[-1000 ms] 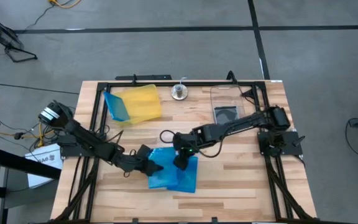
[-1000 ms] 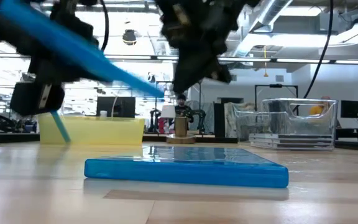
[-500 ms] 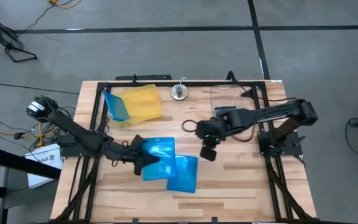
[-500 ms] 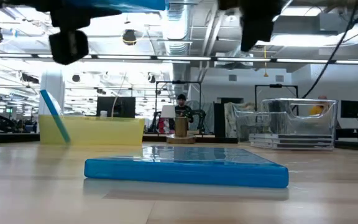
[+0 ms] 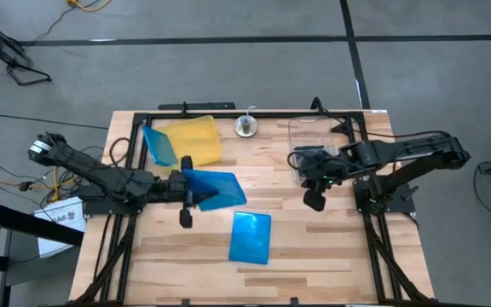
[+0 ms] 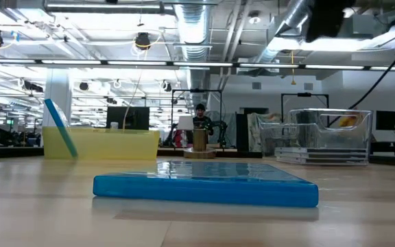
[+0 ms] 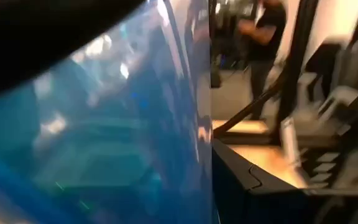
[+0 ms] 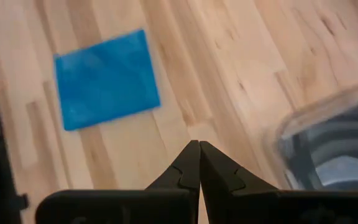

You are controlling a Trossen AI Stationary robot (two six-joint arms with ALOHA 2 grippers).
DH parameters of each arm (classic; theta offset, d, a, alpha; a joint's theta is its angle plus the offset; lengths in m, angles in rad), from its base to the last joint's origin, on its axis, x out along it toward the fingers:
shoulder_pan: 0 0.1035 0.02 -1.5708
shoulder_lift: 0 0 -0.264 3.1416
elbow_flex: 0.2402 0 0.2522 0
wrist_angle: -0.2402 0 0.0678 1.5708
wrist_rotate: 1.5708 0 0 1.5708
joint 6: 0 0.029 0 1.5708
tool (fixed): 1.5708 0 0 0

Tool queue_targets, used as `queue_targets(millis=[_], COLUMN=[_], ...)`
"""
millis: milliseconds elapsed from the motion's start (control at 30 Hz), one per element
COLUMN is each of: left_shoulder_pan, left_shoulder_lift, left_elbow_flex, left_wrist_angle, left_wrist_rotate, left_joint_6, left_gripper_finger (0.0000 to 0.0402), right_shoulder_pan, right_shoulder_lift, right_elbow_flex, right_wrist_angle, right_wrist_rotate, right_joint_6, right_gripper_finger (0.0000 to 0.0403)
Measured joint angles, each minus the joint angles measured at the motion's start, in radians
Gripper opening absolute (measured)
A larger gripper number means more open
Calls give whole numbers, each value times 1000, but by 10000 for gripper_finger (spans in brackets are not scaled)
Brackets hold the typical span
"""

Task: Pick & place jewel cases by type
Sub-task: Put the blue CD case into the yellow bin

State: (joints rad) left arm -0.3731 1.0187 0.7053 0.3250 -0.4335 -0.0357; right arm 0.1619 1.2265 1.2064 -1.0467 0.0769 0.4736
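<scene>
You are in the middle of the sorting. One blue jewel case (image 5: 159,147) already leans on its edge at the side of the yellow tray (image 5: 196,141), and black-inside cases (image 5: 312,156) lie in the clear tub (image 5: 318,130), so both places have received something.

Your left end effector (image 5: 186,189) is clamped on a second blue case (image 5: 216,188) and holds it above the table (image 5: 331,247), between the tray and the middle of the table. In the left wrist view this held case (image 7: 104,124) fills about the left half of the picture.

A third blue case (image 5: 251,237) lies flat on the table, near the front; nothing touches it.

Your right end effector (image 5: 314,202) hangs just beside the tub; its fingers (image 8: 185,171) are pressed together and hold nothing.

What is left, in my judgement: bring the held case to the tray, then take the last blue one.
</scene>
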Motion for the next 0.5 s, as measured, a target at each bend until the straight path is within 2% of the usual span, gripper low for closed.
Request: queue_targets(millis=[267,367,500], left_shoulder_pan=[54,64,77], left_shoulder_lift=[1,-1,1], left_elbow_flex=[242,298,312], left_wrist_angle=[-368,-432,-489], left_wrist_rotate=[-40,-68,-77], left_joint_6=[260,318,324], left_gripper_finger=[53,53,53], right_shoulder_pan=[0,0,0], right_shoulder_lift=[6,5,-6], right_elbow_flex=[-2,-3,-3], right_wrist_angle=[-145,-166,-165], right_wrist_rotate=[4,4,9], right_joint_6=[-37,-37,-37], right_gripper_finger=[0,0,0])
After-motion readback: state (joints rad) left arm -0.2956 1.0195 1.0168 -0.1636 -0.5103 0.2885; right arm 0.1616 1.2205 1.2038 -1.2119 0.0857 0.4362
